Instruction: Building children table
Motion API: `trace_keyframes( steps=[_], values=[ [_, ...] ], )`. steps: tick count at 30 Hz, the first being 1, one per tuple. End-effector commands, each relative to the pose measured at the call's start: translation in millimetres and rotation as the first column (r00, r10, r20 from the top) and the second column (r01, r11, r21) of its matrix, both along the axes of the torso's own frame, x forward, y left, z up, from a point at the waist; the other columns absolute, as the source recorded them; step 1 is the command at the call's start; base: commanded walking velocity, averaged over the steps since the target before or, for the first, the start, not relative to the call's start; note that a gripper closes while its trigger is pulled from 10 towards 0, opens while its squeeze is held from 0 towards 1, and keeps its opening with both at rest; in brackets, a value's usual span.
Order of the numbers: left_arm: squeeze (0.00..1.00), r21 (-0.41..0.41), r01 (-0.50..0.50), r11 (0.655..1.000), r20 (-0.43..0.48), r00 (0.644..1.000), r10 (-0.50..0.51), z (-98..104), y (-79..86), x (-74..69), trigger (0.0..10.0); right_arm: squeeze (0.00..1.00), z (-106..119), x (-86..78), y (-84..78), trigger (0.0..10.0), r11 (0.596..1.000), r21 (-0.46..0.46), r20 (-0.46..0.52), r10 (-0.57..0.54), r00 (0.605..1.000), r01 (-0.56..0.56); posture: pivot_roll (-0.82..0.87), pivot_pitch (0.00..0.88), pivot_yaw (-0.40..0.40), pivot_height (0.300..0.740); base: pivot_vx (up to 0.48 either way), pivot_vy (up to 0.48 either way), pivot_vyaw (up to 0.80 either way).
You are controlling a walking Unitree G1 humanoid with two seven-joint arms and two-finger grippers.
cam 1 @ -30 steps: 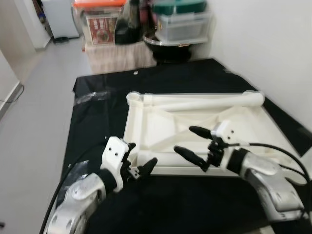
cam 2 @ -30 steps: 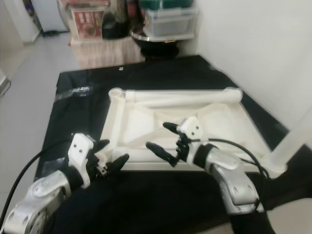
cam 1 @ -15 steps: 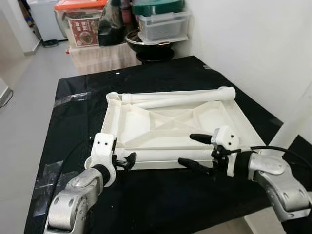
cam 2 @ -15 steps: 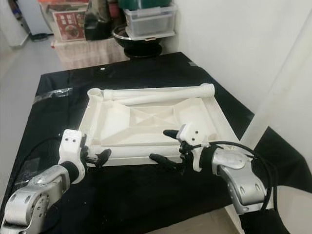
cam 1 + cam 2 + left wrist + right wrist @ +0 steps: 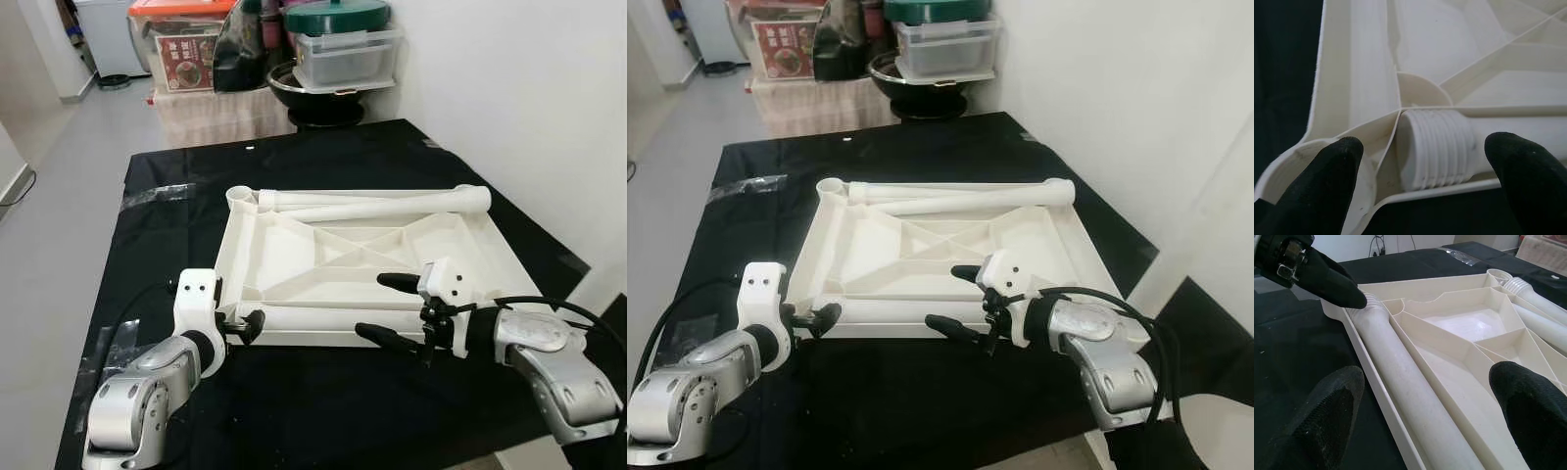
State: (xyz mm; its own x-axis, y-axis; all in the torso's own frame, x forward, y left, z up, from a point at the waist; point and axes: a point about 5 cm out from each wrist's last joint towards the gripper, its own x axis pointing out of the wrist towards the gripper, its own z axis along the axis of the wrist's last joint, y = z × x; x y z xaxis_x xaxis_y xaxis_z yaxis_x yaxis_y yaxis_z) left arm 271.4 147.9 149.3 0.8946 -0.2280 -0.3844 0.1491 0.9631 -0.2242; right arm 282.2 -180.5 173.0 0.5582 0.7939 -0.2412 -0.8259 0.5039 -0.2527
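A white plastic tabletop (image 5: 230, 245) lies upside down on the black-covered table, ribs facing up. Two white legs (image 5: 392, 201) lie along its far edge. A third leg (image 5: 313, 316) lies inside the near rim, its threaded end (image 5: 1440, 149) beside the near left corner socket (image 5: 1312, 156). My left gripper (image 5: 245, 326) is open at that corner, one finger (image 5: 1327, 186) on each side of the threaded end. My right gripper (image 5: 370, 305) is open over the near rim, spanning the leg (image 5: 1400, 382) without touching it.
Beyond the table's far end stand an orange-lidded box (image 5: 186, 44), a clear box with a green lid (image 5: 343, 49) and a black bowl (image 5: 313, 98). A white wall runs along the right. Grey floor lies to the left of the black cloth (image 5: 323, 411).
The camera has shifted. My left gripper has drawn in to the tabletop's near left corner. My right gripper has moved from over the ribs toward the near rim.
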Motion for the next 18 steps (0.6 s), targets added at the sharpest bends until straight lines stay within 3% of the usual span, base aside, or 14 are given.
trace_keyframes(
  steps=[1,14,18],
  values=[
    [0.0,-0.017,0.0,1.0,-0.028,1.0,-0.001,-3.5,0.0,0.3,10.0,0.0,0.5,-2.3,3.1,10.0,1.0,-0.007,0.011,0.017,1.0,-0.017,0.0,0.054,-0.012,0.74,0.0,0.0,0.0],
    [0.0,-0.106,-0.001,0.994,-0.083,0.997,-0.008,-7.7,-1.6,7.3,10.0,0.0,1.7,-4.3,2.7,10.0,1.0,-0.012,0.022,0.007,1.0,-0.007,-0.01,0.05,-0.008,0.74,0.0,0.0,0.0],
    [0.0,-0.122,0.023,0.992,-0.053,0.998,-0.029,-0.4,-4.9,8.6,10.0,0.0,2.2,-3.9,3.0,10.0,1.0,-0.007,0.022,0.006,1.0,-0.006,-0.01,0.05,-0.011,0.74,0.0,0.0,0.0]
  ],
)
